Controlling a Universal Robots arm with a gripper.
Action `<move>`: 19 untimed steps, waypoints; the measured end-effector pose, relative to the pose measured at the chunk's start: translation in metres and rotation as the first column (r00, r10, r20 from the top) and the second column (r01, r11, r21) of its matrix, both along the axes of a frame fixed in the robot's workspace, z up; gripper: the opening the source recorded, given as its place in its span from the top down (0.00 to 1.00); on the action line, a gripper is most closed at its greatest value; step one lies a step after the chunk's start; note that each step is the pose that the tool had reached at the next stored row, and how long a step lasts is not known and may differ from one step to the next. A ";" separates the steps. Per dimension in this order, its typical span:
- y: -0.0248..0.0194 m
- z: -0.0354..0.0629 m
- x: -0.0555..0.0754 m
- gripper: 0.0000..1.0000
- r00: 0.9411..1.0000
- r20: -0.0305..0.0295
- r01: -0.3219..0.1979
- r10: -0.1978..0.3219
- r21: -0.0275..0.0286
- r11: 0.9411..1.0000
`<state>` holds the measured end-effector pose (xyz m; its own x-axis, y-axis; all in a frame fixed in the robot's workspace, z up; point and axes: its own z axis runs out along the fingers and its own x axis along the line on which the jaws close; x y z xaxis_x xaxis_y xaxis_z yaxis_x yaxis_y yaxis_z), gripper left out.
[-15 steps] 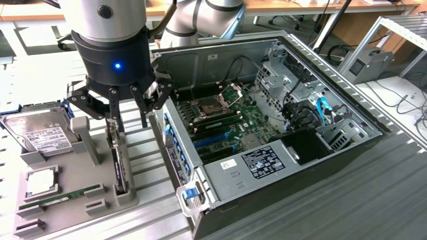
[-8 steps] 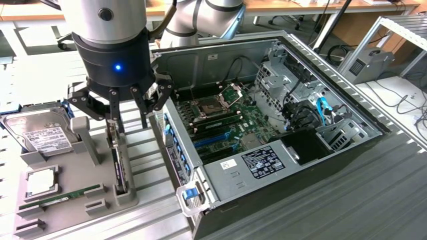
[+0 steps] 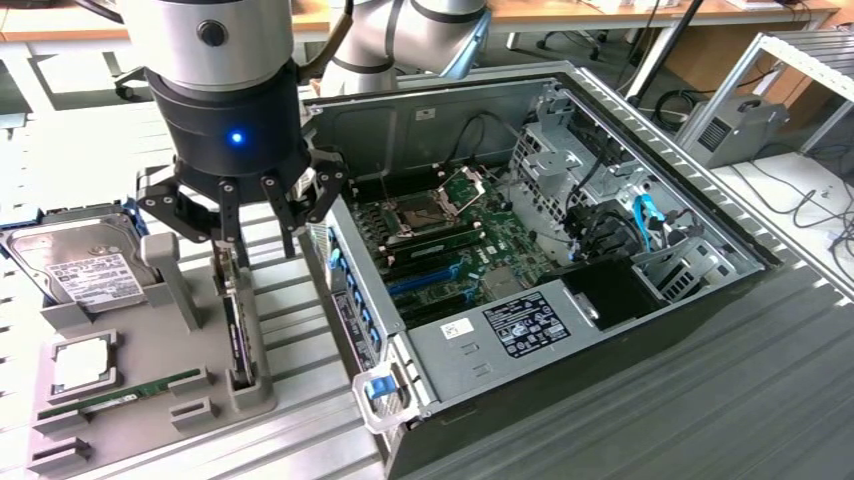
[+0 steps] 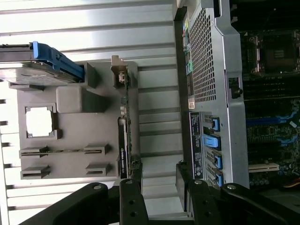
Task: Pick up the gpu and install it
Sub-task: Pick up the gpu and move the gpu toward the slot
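The black gripper (image 3: 267,215) of the silver and black robot arm hangs over the grey plastic holder block (image 3: 134,425) that lies on the ribbed light metal table (image 3: 300,430). Its fingers (image 3: 220,225) are partly open and nothing is between them. The gpu (image 3: 236,330), a flat card with a dark shroud and a green circuit board, stands on its long edge in a narrow slot of the holder, along the side of the holder that is nearest to the open black and silver computer case (image 3: 461,345). In the exterior view the gripper is just above the far end of the card, with the left finger over its line and the other off to the right, towards the computer case, and I cannot tell if a finger touches it. In the wrist view the gpu (image 4: 124,140) shows as a thin dark strip, the fingertips (image 4: 136,183) stand apart near one end of it, and the gripper (image 4: 159,187) holds nothing. The same holder carries other parts: a silver hard drive with a white label (image 3: 80,265) in a blue frame at the exterior view's left, a square silver processor chip (image 3: 83,362) in a recess, and a long thin green memory stick (image 3: 120,395) standing in two small supports. The computer case lies on its side just beside the holder, at the exterior view's right, and its green mainboard (image 3: 454,250) with blue slots is in the open.
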<state>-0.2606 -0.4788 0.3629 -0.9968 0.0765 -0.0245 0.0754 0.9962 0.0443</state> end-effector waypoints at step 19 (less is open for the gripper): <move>0.0000 -0.0054 0.000 0.58 1.000 0.000 0.000 0.000 0.000 1.000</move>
<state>-0.2606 -0.4788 0.3575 -0.9968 0.0766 -0.0245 0.0754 0.9962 0.0443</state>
